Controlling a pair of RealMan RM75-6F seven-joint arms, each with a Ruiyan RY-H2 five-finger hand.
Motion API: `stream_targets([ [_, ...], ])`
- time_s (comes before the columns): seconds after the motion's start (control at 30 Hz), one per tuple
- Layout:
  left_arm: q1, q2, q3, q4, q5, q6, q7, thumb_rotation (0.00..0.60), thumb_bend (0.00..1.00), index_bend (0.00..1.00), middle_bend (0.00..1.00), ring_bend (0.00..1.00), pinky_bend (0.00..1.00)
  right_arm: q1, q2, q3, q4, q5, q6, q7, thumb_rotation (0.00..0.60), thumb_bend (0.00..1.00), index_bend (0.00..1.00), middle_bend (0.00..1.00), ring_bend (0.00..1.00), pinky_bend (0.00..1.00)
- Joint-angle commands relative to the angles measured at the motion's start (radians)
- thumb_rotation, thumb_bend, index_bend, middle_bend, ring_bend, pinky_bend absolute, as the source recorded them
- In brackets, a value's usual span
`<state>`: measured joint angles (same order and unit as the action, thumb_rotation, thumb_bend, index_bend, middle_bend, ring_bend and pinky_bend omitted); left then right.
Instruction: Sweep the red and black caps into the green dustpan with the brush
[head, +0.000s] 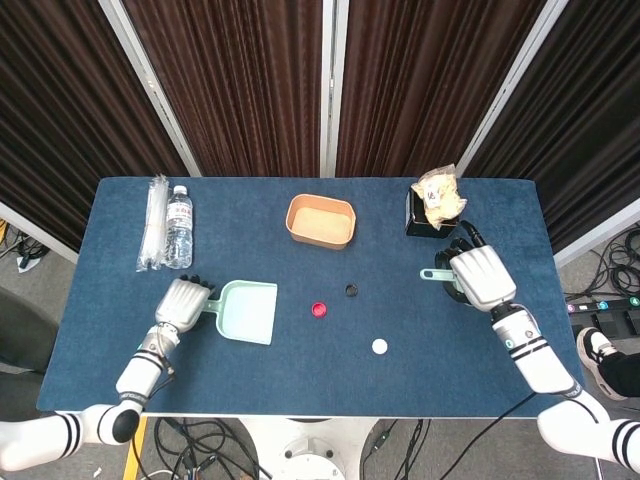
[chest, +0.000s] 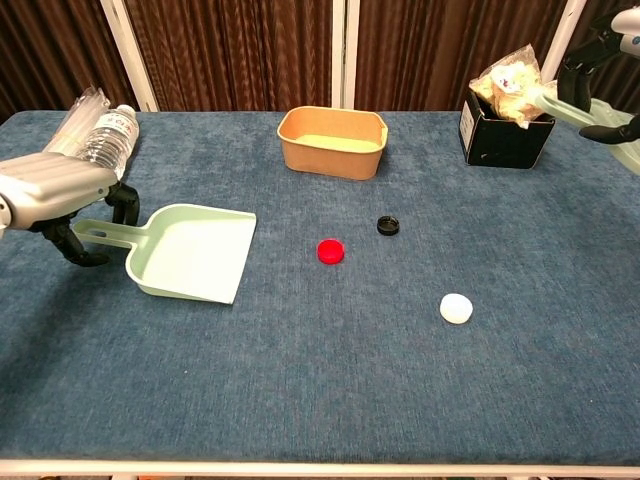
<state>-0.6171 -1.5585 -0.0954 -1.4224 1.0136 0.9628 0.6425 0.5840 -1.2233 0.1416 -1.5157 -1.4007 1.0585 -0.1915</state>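
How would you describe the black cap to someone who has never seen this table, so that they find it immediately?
Start at the orange tub at the back middle of the blue table and come toward the front edge, slightly right. The black cap is the first small round thing there. The red cap lies to its left and the white cap nearer the front; it alone is dark, with its hollow side up.

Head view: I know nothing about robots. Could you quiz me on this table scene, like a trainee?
1. True or false: the red cap lies outside the dustpan.
2. Which lies nearest the tub? A red cap; B black cap; C white cap.
3. Fill in: the right hand holds the ____.
Key: 1 true; 2 B; 3 brush.
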Motion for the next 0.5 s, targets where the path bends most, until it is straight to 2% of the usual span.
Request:
stream_targets([
  [0.03,-0.003,-0.007,-0.001,0.008,-0.012,0.002,-0.009,0.6,0.28,0.44,0.45,0.31,0.32,0.001,-0.004,-0.001,0.005,0.002,-0.001,0.003,0.6,0.38,0.7,0.66,0.28,0.06],
  [0.33,-0.027,0.018,-0.008,-0.015,-0.051,-0.03,-0.021,0.6,0.31,0.44,0.45,0.31,0.32,0.003,-0.017,-0.005,0.024,0.004,-0.004,0.019,0.6,0.38,0.7,0.66,0.28,0.06],
  [0.5,-0.04,0.021,-0.005,-0.013,-0.058,-0.036,-0.023,0.6,0.36,0.5,0.51,0.35,0.33,0.007,-0.031,-0.012,0.042,0.005,-0.015,0.026,0.6,0.38,0.7,0.66,0.29,0.06],
])
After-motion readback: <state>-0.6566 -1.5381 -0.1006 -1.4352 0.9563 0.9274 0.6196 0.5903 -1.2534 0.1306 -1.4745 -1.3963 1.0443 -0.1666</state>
